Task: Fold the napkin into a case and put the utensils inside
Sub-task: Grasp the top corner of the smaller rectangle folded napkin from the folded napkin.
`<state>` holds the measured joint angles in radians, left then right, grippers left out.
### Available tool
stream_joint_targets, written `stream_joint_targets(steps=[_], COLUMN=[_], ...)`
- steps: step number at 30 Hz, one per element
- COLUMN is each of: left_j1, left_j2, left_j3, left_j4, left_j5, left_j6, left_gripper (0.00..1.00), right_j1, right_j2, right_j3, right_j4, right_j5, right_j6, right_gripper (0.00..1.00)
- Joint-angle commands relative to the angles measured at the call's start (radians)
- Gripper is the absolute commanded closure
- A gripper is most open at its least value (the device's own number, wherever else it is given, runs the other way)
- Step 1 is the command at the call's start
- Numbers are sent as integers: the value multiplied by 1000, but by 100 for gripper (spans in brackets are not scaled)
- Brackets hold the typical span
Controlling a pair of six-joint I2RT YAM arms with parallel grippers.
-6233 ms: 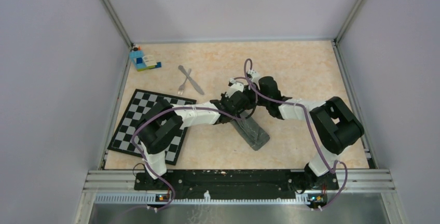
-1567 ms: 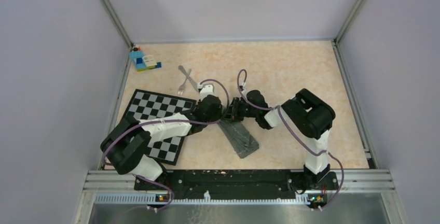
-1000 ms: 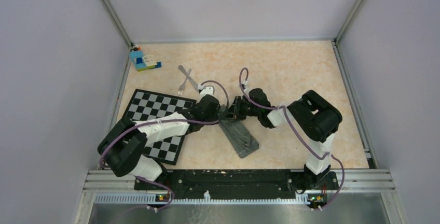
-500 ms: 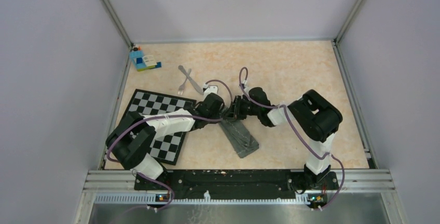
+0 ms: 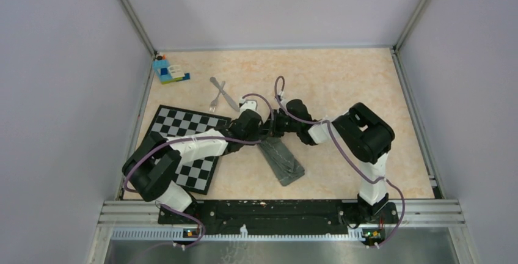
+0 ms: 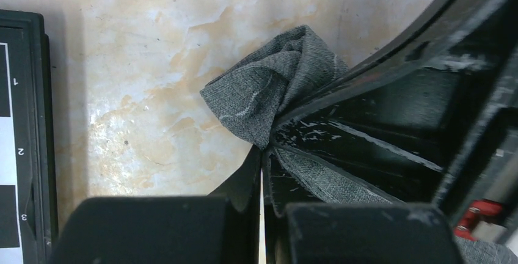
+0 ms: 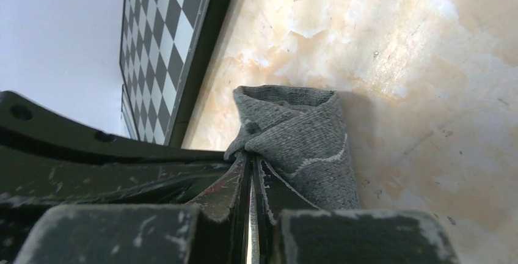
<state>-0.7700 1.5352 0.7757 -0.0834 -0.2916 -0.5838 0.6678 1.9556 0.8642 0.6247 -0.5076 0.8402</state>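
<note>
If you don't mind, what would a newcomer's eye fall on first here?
Both grippers meet mid-table, the left gripper and right gripper each pinching the far end of the dark grey folded cloth strip. Beyond them lie a crossed silver metal fork and knife.

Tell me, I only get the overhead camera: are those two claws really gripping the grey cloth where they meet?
Observer: Yes; the left wrist view shows the left gripper shut on a bunched corner of the napkin.
Operator: And the other claw?
Observer: The right wrist view shows the right gripper pinching the napkin's puckered end too.
Operator: Anything on that chessboard?
Observer: The left wrist view shows the digits 1, 2, 3 printed along the checkered mat's edge.
</note>
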Motion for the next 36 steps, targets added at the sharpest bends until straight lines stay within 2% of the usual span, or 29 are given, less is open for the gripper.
stream_joint_targets(steps=[1, 3, 5, 7, 10, 13, 16, 18, 20, 22, 25, 28, 29, 33, 34, 36], left_j1=[0, -5, -21, -32, -6, 38, 50, 52, 52, 53, 53, 56, 59, 82, 94, 130], left_j2=[-67, -76, -68, -45, -33, -65, -101, -123, -141, -156, -174, -182, -185, -204, -208, -210], left_j3=[-11, -23, -28, -27, -34, -85, -107, -111, -120, -125, -132, -130, -129, -128, -129, -134], left_j4=[108, 152, 177, 175, 89, 72, 75, 65, 65, 59, 58, 51, 47, 28, 25, 18], left_j5=[43, 85, 118, 127, 62, 84, 93, 92, 95, 94, 97, 92, 89, 86, 92, 126], left_j6=[10, 1, -28, -60, -131, -147, -130, -130, -130, -129, -126, -129, -132, -141, -147, -162], left_gripper=[100, 100, 100, 100, 100, 100, 92, 79, 73, 72, 72, 82, 81, 67, 66, 70], right_j1=[35, 41, 59, 61, 54, 40, 1, -30, -58, -71, -72, -64, -59, -34, -28, -19], right_j2=[32, 50, 78, 94, 30, -65, -146, -190, -218, -226, -205, -162, -148, -103, -94, -72], right_j3=[22, 29, 77, 117, 88, 26, -42, -85, -104, -93, -62, -30, -15, 29, 36, 52], right_j4=[18, 26, -53, -107, -74, -80, -112, -122, -145, -173, -201, -188, -191, -184, -179, -177], right_j5=[29, 59, 133, 145, 110, 61, 14, -3, -20, -30, -38, -48, -49, -49, -47, -44], right_j6=[22, 54, 52, 58, 41, 22, -16, -35, -65, -103, -139, -132, -132, -123, -120, -116], right_gripper=[98, 100, 100, 99, 87, 75, 71, 70, 70, 71, 79, 92, 95, 98, 98, 98])
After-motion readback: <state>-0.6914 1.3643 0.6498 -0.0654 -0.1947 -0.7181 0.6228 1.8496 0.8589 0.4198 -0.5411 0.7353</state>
